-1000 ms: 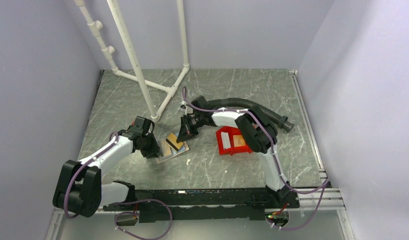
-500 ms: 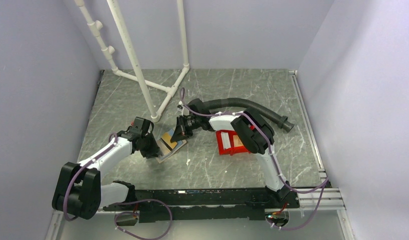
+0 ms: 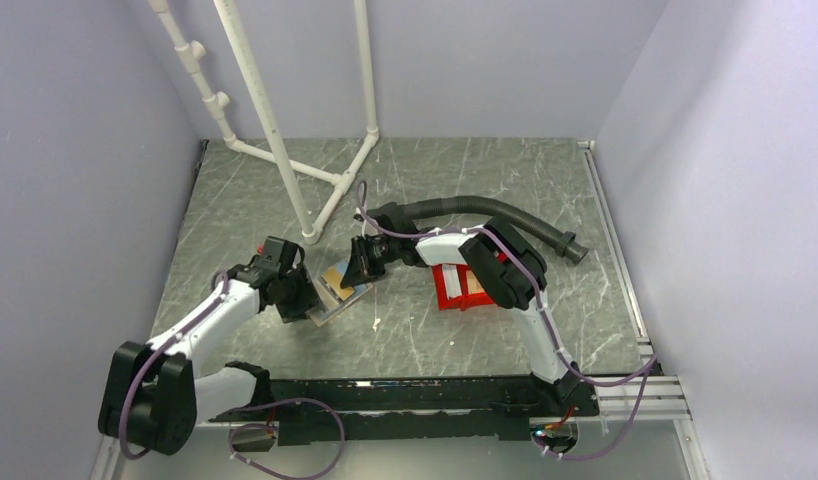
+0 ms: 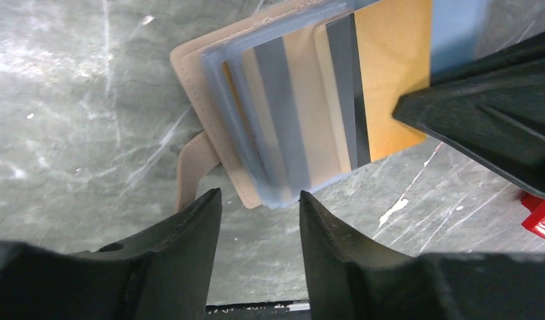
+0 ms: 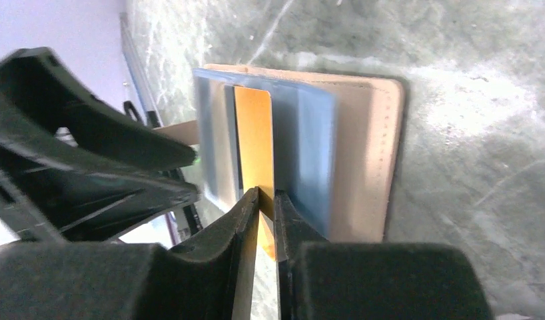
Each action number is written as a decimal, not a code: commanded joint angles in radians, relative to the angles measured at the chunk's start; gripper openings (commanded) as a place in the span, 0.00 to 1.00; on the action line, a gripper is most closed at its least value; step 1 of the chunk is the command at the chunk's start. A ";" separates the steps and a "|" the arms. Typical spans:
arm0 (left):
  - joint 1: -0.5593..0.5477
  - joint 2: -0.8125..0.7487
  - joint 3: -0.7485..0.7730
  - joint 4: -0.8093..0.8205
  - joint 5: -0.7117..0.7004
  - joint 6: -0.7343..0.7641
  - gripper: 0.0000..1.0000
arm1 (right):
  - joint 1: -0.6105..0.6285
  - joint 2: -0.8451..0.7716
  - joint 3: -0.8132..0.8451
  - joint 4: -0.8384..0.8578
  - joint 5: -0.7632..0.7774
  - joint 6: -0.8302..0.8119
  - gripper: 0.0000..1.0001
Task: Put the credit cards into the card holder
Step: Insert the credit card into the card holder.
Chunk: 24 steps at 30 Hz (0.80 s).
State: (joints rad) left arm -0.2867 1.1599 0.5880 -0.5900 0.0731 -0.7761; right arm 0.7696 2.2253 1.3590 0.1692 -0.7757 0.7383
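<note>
One tan-orange card (image 5: 253, 133), pinched in right jaws, sits part-way into card holder (image 5: 373, 160), left jaws spread just beside; next move likely a straight push deeper.

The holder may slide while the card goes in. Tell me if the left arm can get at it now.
Probably yes: the left gripper is open, and the holder lies just ahead of it with nothing between them.
</note>
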 commanded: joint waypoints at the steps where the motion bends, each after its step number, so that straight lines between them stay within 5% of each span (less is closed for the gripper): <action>1: 0.009 -0.092 0.056 -0.089 -0.071 -0.029 0.55 | 0.009 -0.048 0.011 -0.113 0.115 -0.137 0.18; 11: 0.101 0.089 0.005 0.036 -0.026 0.003 0.23 | 0.032 -0.045 0.055 -0.147 0.080 -0.210 0.18; 24: 0.101 0.071 -0.011 0.097 0.044 -0.003 0.20 | 0.134 -0.023 0.107 -0.098 0.007 -0.185 0.18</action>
State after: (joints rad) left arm -0.1806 1.2572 0.5919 -0.5663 0.0563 -0.7715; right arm 0.8787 2.2051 1.4418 0.0349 -0.7139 0.5377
